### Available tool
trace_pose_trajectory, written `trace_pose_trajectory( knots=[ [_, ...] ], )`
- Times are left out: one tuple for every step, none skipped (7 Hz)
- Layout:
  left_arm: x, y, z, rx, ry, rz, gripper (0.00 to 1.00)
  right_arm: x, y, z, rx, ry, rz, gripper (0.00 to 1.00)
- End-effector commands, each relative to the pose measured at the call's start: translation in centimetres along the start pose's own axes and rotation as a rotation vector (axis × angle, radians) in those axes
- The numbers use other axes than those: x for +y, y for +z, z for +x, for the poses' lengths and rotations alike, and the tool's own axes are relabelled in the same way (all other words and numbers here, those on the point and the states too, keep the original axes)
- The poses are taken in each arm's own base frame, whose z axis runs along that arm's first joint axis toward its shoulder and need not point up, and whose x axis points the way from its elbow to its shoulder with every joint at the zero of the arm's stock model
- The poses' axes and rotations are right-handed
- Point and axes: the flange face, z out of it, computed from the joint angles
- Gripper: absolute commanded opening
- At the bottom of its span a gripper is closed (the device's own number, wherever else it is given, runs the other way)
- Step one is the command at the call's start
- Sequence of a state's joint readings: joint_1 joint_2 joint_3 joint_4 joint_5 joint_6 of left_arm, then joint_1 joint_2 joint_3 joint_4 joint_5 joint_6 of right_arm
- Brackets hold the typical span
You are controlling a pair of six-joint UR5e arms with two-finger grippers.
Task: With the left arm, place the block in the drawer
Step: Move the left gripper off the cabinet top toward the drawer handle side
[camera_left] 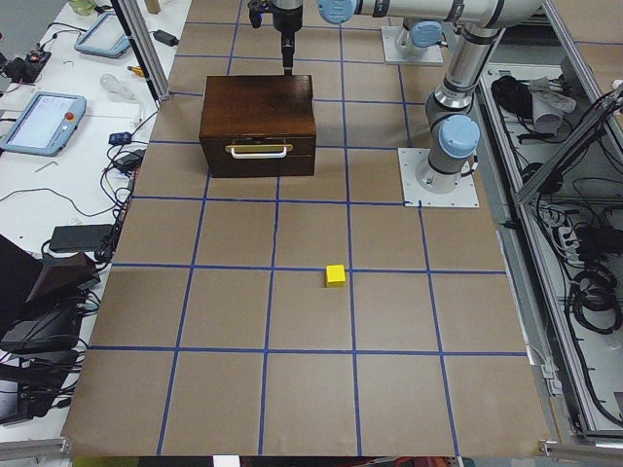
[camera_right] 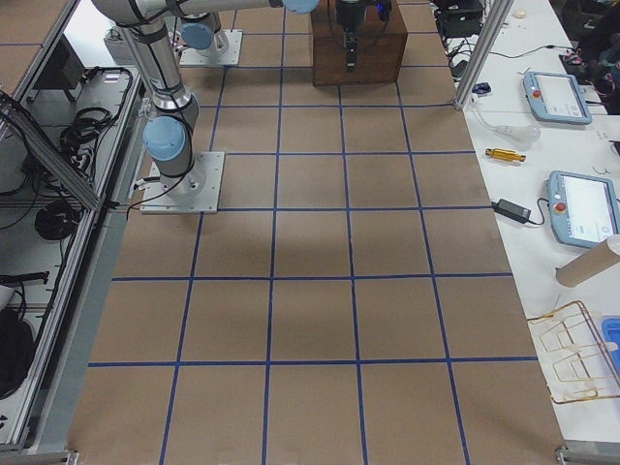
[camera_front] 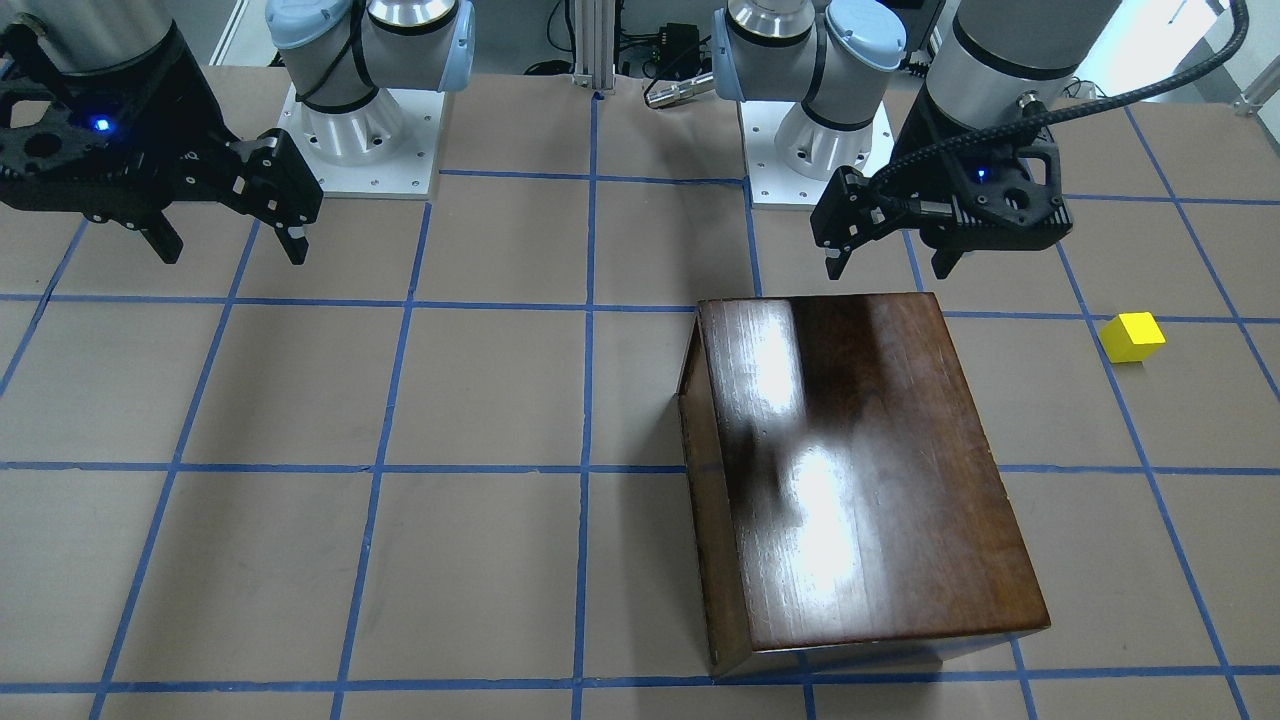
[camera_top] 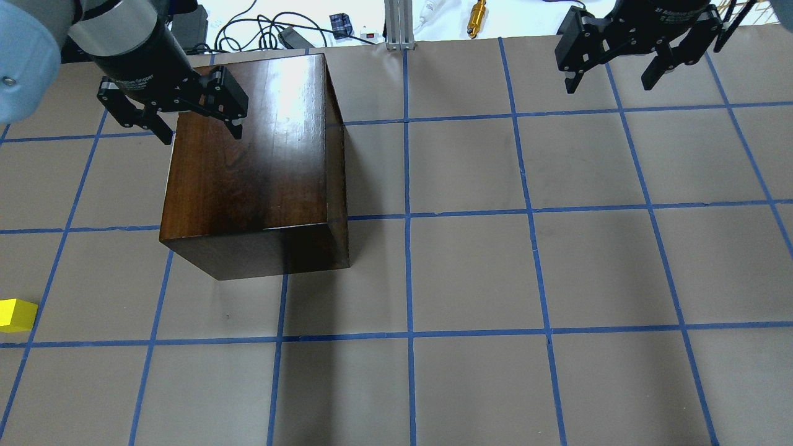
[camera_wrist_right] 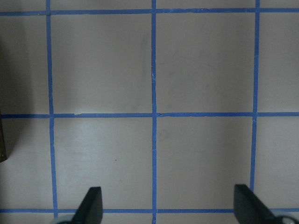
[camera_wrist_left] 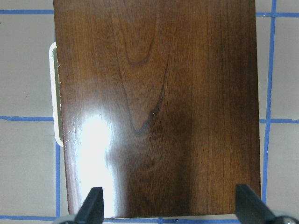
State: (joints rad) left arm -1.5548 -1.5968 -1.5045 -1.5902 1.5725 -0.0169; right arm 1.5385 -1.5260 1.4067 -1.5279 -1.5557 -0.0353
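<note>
the table (camera_top: 471, 272) was covered in brown paper, ruled into squares by blue tape lines. in the overhead view the block (camera_top: 15, 314) sat on the paper at the far left edge. it was well apart from the box and nothing touched it. to its right stood the glossy dark wooden box (camera_top: 248, 173), its top throwing back bright patches of ceiling light. the drawer (camera_left: 258, 144) was shut flush into the box's front, which faced the table's end on the robot's left. a pale handle (camera_left: 258, 152) lay across that front panel. the left pincer (camera_top: 201, 134) hung over the box, clear of its top, with its fingers pointing down, spread wide and gripping nothing. its wrist view showed both fingertips framing the polished lid. a black braided cable (camera_front: 1130, 100) looped out from that wrist. further right ran plain taped paper, dull and lightly scuffed. at the far right the right pincer (camera_top: 609, 85) hung above the paper, also spread wide with nothing between its fingers.

beyond the table's far edge a white bench held tangled black cables (camera_top: 260, 28), an aluminium post (camera_top: 396, 25) and a brass-coloured fitting (camera_top: 477, 10). the arm bases stood on white plates (camera_front: 365, 150). a teach pendant (camera_left: 44, 122) lay on the side bench.
</note>
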Motion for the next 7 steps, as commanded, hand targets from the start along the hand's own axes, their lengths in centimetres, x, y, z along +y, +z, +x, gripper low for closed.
trace_pose_trajectory(
  knots=[
    [0.28, -0.41, 0.0, -0.003, 0.011, 0.005, 1.0, 0.01, -0.02, 0.01, 0.001, 0.0, 0.0, 1.0],
    [0.29, -0.41, 0.0, -0.003, 0.011, 0.005, 1.0, -0.04, 0.06, 0.01, 0.001, 0.0, -0.001, 1.0],
    [0.52, -0.63, -0.01, -0.003, 0.013, 0.008, 1.0, -0.06, 0.07, 0.09, 0.001, 0.001, -0.001, 1.0],
    [0.72, -0.64, -0.01, -0.003, 0.014, 0.008, 1.0, -0.04, 0.07, 0.01, 0.001, 0.0, -0.001, 1.0],
    [0.55, -0.8, 0.01, -0.001, 0.014, 0.013, 1.0, -0.04, 0.07, 0.0, 0.0, 0.0, -0.001, 1.0],
    [0.48, -0.42, 0.01, -0.001, 0.014, 0.005, 1.0, -0.04, 0.07, 0.0, 0.0, 0.0, -0.001, 1.0],
    [0.41, -0.57, -0.16, -0.003, 0.011, 0.008, 1.0, 0.01, -0.02, 0.01, 0.001, 0.0, 0.0, 1.0]
  ],
)
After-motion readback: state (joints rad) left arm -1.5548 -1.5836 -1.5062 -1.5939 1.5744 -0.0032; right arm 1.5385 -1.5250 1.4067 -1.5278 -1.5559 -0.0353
